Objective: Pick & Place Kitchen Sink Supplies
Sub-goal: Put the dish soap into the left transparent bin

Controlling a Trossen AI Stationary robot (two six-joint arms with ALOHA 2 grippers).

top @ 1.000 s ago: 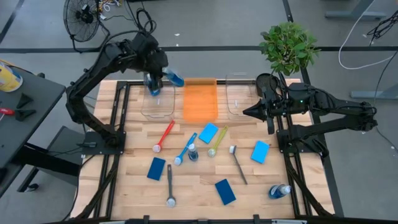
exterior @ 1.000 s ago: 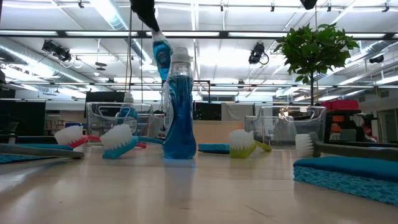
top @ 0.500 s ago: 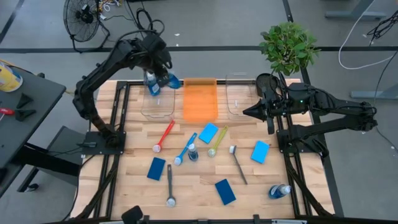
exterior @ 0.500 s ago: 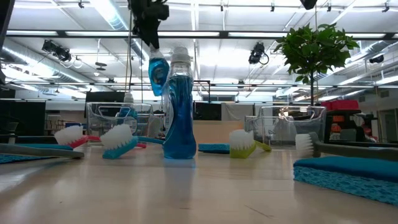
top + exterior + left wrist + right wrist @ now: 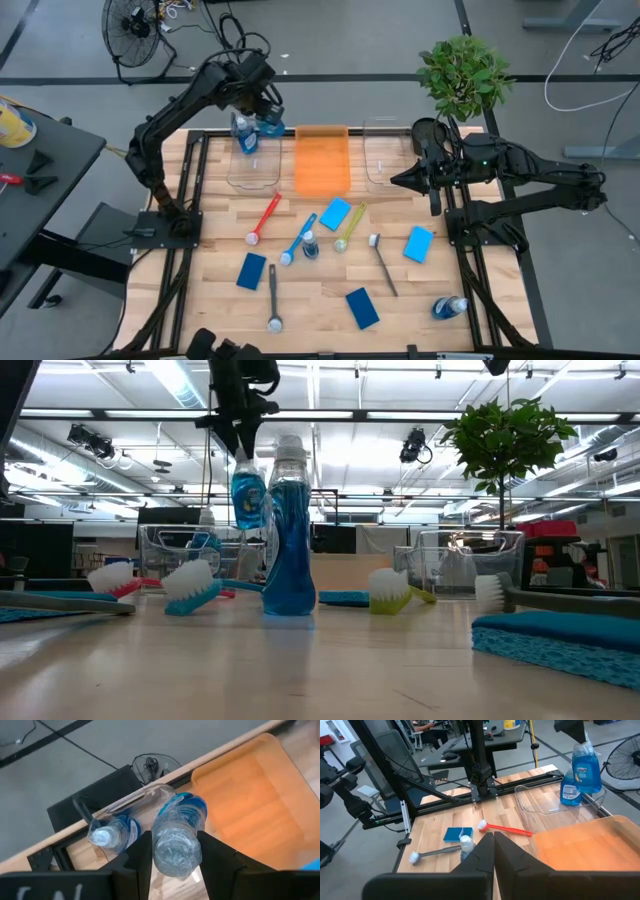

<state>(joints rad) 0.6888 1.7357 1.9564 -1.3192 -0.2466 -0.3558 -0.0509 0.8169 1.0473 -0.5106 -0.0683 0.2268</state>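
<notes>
We see the left pincer [image 5: 268, 118] clamped on a small clear bottle [image 5: 272, 127] of blue liquid, hanging over the far end of the left clear bin [image 5: 254, 170] at the back of the wooden bench [image 5: 310, 290]. In the left wrist view the two dark fingers [image 5: 140, 851] press the bottle's sides, and a second bottle [image 5: 113, 833] stands inside the bin below it. From bench level the held bottle dangles in the air, apart from a third bottle [image 5: 288, 530] standing upright in the foreground.

The right pincer [image 5: 433, 205], its fingers pressed together on nothing, waits at the bench's right edge near the right clear bin [image 5: 385, 152] and beside the potted plant [image 5: 463, 75]. An orange bin [image 5: 321, 160] sits between the two clear ones.

Spread over the boards lie a red brush [image 5: 262, 218], a blue brush [image 5: 297, 238], a yellow-green brush [image 5: 348, 226] and two dark grey brushes [image 5: 273, 297], along with four blue sponges [image 5: 335, 212]. One more bottle [image 5: 449, 306] stands upright near the front right corner.
</notes>
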